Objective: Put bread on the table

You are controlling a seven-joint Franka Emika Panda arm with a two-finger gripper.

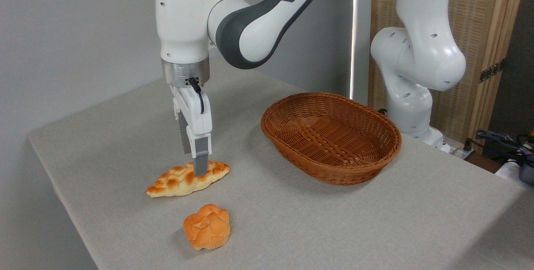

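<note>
The bread (173, 183), a long braided loaf with pointed ends, lies low on the grey cloth table (300, 224), left of centre and slanting up to the right. My gripper (198, 170) comes straight down on the loaf's right half. Its fingers (201, 159) are open across the loaf, with the near one covering part of the crust. The loaf's underside looks to be touching the cloth.
A small round orange bun (207, 226) sits just in front of the loaf. A brown oval wicker basket (333, 176) with nothing in it stands to the right. The arm's white base (417, 65) rises behind the basket. The table's left edge runs close to the loaf.
</note>
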